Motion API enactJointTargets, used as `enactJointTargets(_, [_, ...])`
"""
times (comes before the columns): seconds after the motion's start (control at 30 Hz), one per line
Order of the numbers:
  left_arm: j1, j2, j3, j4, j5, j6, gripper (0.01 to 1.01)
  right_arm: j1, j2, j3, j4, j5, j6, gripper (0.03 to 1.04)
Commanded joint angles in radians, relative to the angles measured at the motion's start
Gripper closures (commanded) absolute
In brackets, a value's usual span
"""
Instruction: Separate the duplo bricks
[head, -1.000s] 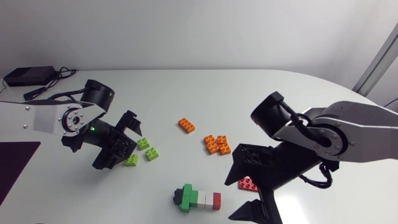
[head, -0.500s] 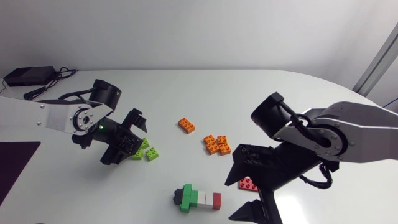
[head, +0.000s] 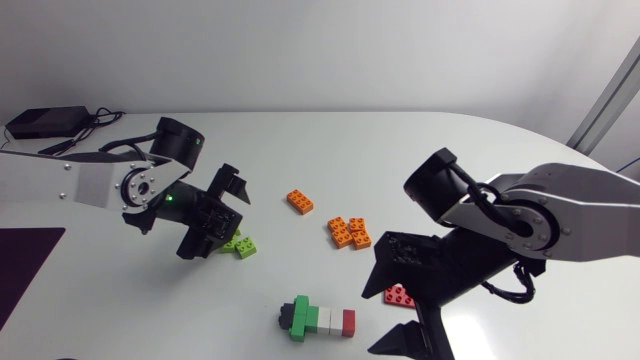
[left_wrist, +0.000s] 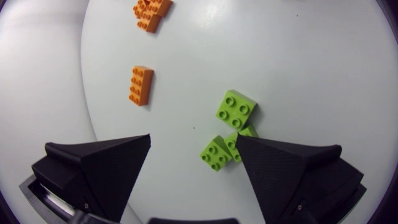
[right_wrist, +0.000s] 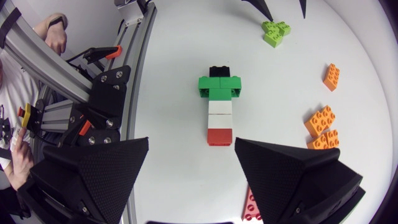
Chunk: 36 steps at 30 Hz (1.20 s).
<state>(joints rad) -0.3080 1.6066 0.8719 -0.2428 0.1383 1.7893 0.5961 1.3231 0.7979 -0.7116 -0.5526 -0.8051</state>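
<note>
White table (head: 330, 150) with loose bricks, one joined row of bricks, and both arms low over it with fingers spread.

Toward the table's near edge, about midway along it, lies the row of joined bricks (head: 318, 318), black, green, white and red, flat and touching nothing else. The right gripper (right_wrist: 191, 142) hangs above the table just short of the row's red end, fingers wide apart and gripping nothing; a single red brick (head: 398, 296) sits under that arm. Toward the table's left edge, the left gripper (left_wrist: 193, 140) is also wide open over three lime green bricks (left_wrist: 236, 109), one of them partly hidden under a finger (left_wrist: 292, 168). A lone orange brick (head: 300, 201) lies near the table's middle, with a clump of orange bricks (head: 350, 232) between it and the red one.
</note>
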Motion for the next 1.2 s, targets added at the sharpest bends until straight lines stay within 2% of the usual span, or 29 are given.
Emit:
enactJointTargets(0.0, [-0.029,-0.017,0.006,-0.003,0.015,-0.028,0.070,0.002,0.005,-0.012,-0.009,-0.004,-0.013,0.07])
enactJointTargets(0.63, [-0.063,0.131,0.012,0.074,0.014,-0.068,0.070,-0.005,-0.019,-0.046,-0.009,-0.006,-0.019,0.07])
enactJointTargets(1.17, [0.043,0.208,0.062,0.120,0.003,-0.016,0.070,-0.018,-0.018,-0.051,-0.002,-0.007,-0.028,0.07])
